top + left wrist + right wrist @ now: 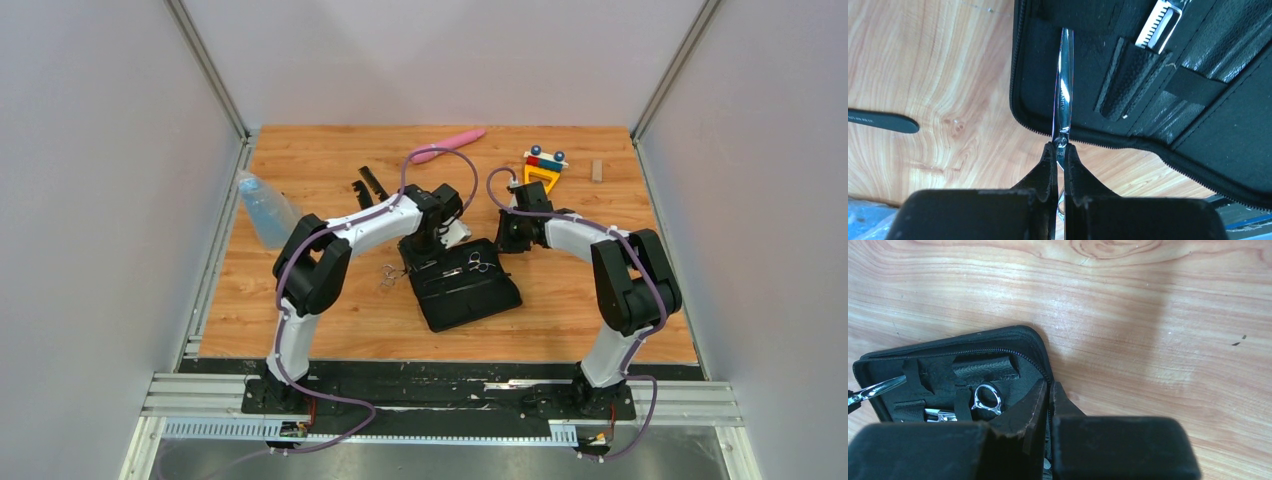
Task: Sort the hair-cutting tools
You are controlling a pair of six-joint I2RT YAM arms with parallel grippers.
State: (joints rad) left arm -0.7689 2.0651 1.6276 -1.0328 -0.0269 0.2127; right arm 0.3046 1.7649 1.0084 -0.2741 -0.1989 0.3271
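The table (300,330) carried the open case (470,305) at its middle, between the two arms. The left gripper (1061,146) hung over the case's far left corner, clamped tight on the held scissors (1064,90) at the pivot. The right gripper (1050,388) was closed at the far right corner, its tips against the zip edge. Whether it pinched that rim I could not tell, and nothing else was in it.

The held scissors ran straight out from the left fingers. Their blades were together and pointed across the rim into the case, toward the right arm, with the rings behind the fingers over bare wood. The tip was already going under a strap loop in the case. A sleeve (1130,80) sat just beside the blade, on its right in the left wrist view, and slanted off the blade's line.

The coming move therefore likely turned on pushing the blade straight on under the strap. The left arm was the one placed for it, with the right at most steadying the case.

The stowed scissors (987,399) sat tucked deeper in the case. The combs (366,186) lay on wood beyond it, well apart, nearer the left arm.
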